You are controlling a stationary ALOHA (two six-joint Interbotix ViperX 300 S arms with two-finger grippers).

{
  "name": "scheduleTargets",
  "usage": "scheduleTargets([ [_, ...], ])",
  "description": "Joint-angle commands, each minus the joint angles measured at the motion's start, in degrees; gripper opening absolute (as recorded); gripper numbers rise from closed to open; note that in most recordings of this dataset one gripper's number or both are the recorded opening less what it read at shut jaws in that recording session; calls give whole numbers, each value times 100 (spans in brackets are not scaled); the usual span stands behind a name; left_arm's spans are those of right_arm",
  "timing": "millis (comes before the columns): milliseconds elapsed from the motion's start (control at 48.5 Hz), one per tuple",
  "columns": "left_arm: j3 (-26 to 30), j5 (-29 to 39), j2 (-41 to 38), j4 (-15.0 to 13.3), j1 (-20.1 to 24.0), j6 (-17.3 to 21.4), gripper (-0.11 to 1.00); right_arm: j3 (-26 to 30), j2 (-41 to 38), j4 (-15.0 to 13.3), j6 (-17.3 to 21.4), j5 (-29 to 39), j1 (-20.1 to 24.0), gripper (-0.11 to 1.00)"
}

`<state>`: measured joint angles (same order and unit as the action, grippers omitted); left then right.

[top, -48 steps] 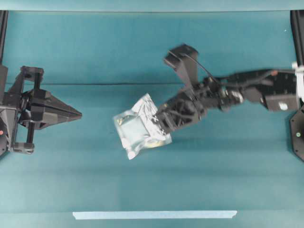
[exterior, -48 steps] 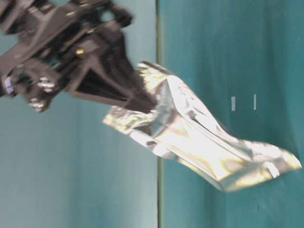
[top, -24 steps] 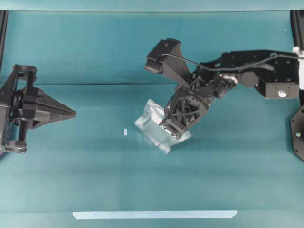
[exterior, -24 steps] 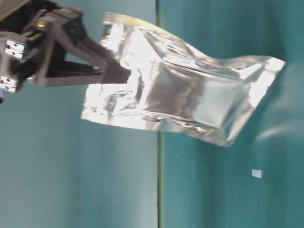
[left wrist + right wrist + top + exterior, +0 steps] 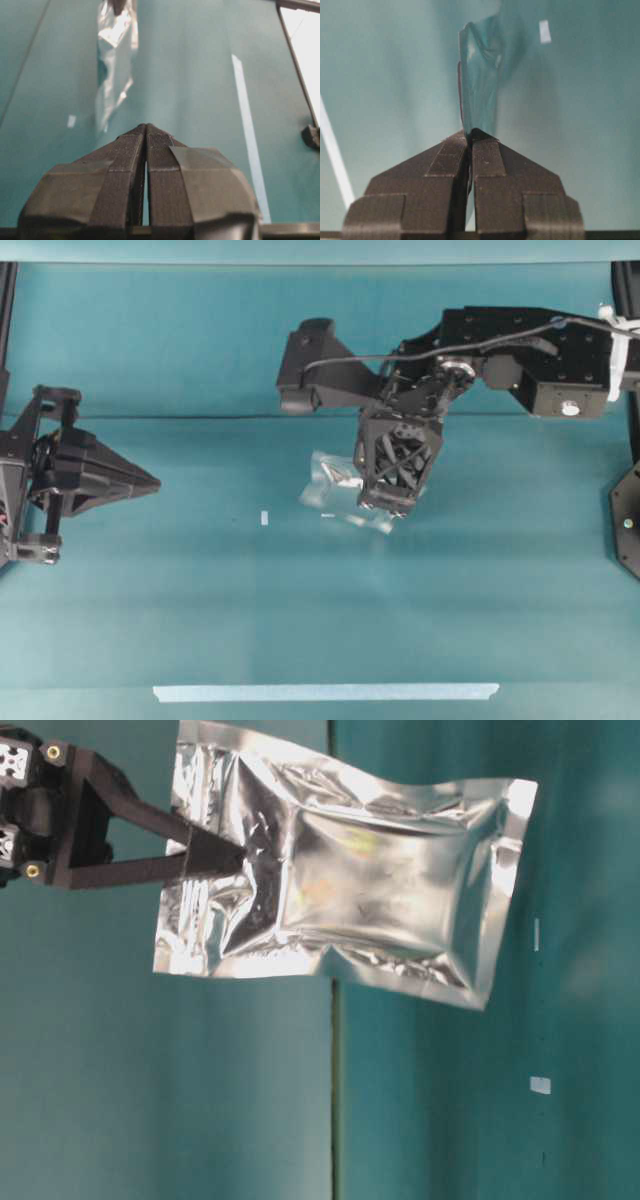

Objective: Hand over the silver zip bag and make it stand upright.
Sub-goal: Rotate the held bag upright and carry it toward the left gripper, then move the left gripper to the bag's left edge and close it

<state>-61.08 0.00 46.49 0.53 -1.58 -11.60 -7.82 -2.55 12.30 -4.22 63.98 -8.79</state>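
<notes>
- Currently, we are pinching the shiny, crinkly silver foil zip bag [image 5: 340, 890] by one sealed edge in our right gripper [image 5: 388, 506], above the teal table [image 5: 300, 620].
- Meanwhile, we are keeping our left gripper [image 5: 152, 482] closed and empty, well apart.

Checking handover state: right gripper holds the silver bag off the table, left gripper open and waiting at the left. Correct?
One thing is off: the left gripper is shut, not open; the left wrist view shows its fingers pressed together with nothing between them. The rest holds: the right gripper is shut on the silver bag, held off the table, and the left waits at the left.
</notes>
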Motion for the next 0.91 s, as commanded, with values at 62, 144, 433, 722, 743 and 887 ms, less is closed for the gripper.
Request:
scheduleTargets([
  [62,62,-9,-114,0,167,-35,-1,176,0,-9,-422,-9,9,2],
  [144,70,-35,-167,0,220,9,-1,176,-26,-26,-545,0,9,2],
  [433,-35,-272,-501,9,237,0,-1,211,-97,-237,-958,-70,97,2],
  [722,-132,-773,-826,9,255,-167,-1,545,-343,-396,-1336,-53,202,2],
  [743,-141,-773,-853,9,246,-185,-1,571,-369,-404,-1354,-44,202,2],
  [887,-193,-967,-967,0,255,-255,-1,668,-483,-439,-1468,-9,246,2],
])
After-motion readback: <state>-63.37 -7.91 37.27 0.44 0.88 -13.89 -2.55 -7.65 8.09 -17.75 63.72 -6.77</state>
